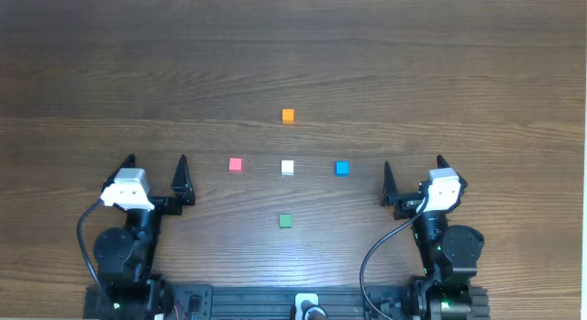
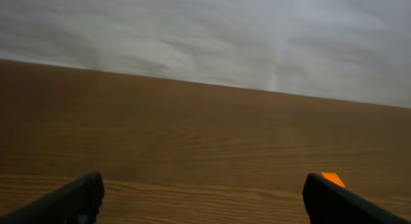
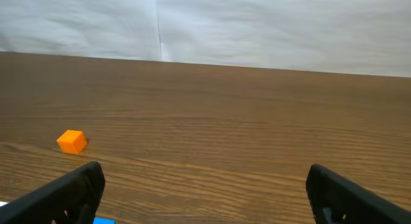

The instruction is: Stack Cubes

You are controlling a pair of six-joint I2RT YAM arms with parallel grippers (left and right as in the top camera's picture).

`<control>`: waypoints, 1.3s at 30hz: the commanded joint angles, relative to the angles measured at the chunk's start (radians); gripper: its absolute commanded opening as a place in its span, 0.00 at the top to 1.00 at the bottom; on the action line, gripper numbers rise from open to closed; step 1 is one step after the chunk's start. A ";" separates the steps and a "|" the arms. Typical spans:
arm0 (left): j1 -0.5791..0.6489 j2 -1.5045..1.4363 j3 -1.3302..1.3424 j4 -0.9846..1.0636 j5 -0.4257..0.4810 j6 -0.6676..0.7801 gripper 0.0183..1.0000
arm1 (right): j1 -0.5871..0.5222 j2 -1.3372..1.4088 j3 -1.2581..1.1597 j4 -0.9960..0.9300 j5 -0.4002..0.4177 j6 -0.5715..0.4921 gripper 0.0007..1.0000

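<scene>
**A:** Nothing's being stacked yet, right? Five cubes are being left single on the desk. The white cube is in the middle, with the pink cube on its left and the blue cube on its right. The orange cube is farther out and the green cube is nearer the arms. All are well apart.

**B:** Yep. The left tool and right tool are both being held wide open with nothing gripped, one at each end of that row.

**A:** So how's the first pick being done well?

**B:** Just a guess, but pink is probably being taken first by the left tool, since it's nearest. It's best approached from straight above, with the jaws squared to two flat faces. Then it's being centred on the white cube, and only let go once it's sitting flat.
</scene>
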 commanded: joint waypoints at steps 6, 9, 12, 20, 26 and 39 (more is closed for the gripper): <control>0.007 -0.004 -0.005 -0.001 0.010 0.018 0.00 | 0.006 0.003 -0.005 -0.005 0.010 0.009 0.01; 0.007 -0.004 -0.005 -0.001 0.010 0.018 0.00 | 0.006 0.003 -0.005 -0.005 0.010 0.009 0.01; 0.007 -0.004 -0.005 -0.001 0.009 0.018 0.00 | 0.006 0.003 -0.005 -0.005 0.010 0.009 0.01; 0.007 -0.004 -0.005 0.000 0.019 -0.009 0.00 | 0.006 0.003 -0.005 -0.005 0.010 0.009 0.01; 0.007 -0.003 -0.003 0.002 0.053 -0.046 0.00 | 0.006 0.003 -0.005 -0.005 0.010 0.009 0.01; -0.028 0.110 0.313 -0.302 0.073 -0.069 0.00 | 0.006 0.003 -0.005 -0.005 0.010 0.009 0.01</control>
